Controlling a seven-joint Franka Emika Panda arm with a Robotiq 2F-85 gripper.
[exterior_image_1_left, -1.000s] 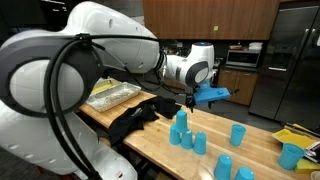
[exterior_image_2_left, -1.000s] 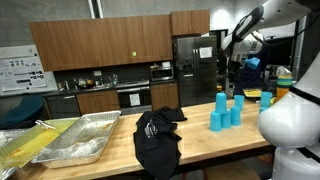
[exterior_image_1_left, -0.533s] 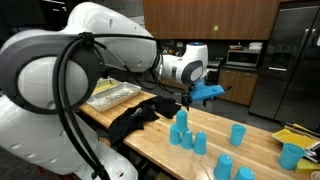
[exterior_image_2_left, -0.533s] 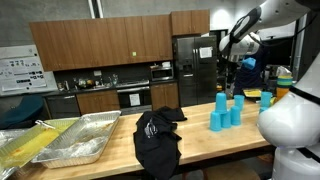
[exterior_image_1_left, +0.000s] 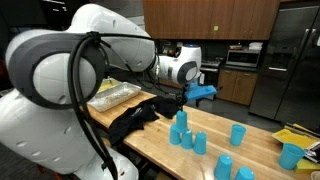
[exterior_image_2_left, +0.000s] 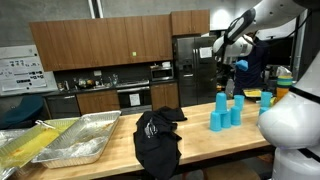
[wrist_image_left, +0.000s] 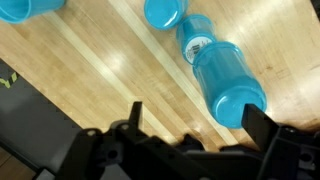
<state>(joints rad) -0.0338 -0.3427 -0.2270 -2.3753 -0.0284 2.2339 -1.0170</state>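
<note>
Jaws: spread wide and released, gripping nothing; in the wrist view the two dark fingers rise from the bottom edge, well apart from each other
Arm: the white arm reaches over the surface in both exterior views, its wrist turned down above the group of cups
Tall stack: blue cups stacked like a small pyramid, one on top of a row, standing upright on the wooden surface; in both exterior views it is the tallest thing in the group
Stack against jaws: directly beneath them, its top lying in the gap between the fingers and nearer the finger at the right of the wrist picture; in an exterior view the fingertips hang just above the top, and no contact shows
Neighbouring cups: a pale-topped cup stands just beside the stack, an end-on cup just past that, and a corner cup sits well apart at the top left of the wrist view
Farther cups: a lone cup and a front-edge cup stand apart from the stack
Black cloth: crumpled black cloth lies on the surface between the cups and the trays
Trays: metal trays rest at the far end, well apart from the jaws
</note>
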